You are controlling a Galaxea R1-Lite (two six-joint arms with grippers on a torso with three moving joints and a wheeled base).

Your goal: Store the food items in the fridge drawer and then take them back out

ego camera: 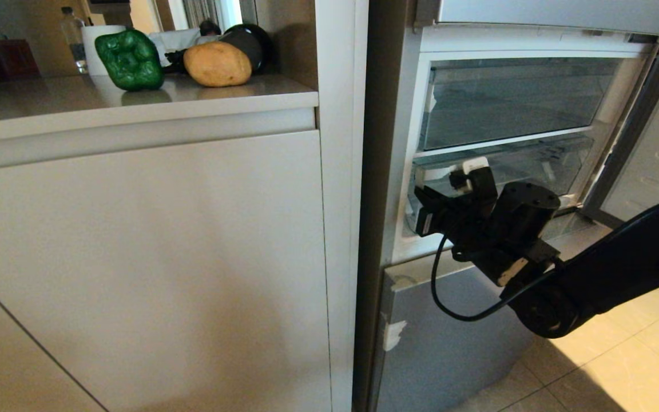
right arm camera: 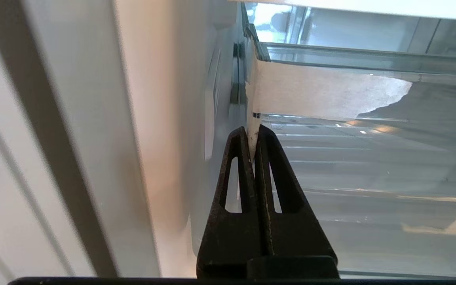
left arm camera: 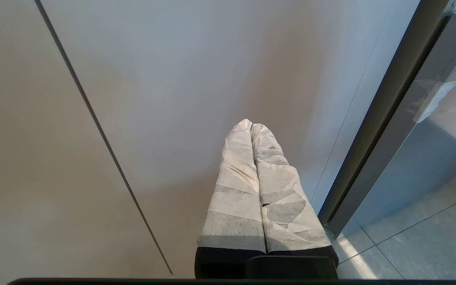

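The right gripper (right arm camera: 253, 132) is seen at the near left corner of the fridge drawer (right arm camera: 370, 166), its fingers (right arm camera: 269, 166) pinched on the drawer's clear front lip. The bell pepper (ego camera: 130, 59) and potato (ego camera: 217, 63) are left on the worktop (ego camera: 49, 100), well apart from those fingers. The left gripper (left arm camera: 251, 126) is held before a cabinet front (left arm camera: 172, 79), fingers pressed together.

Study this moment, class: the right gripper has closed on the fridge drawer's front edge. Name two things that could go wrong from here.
1. The right gripper pinches only a thin edge of the fridge drawer near its corner, so it may slip off when pulling.
2. Pulling from one side could skew the drawer and jam it.
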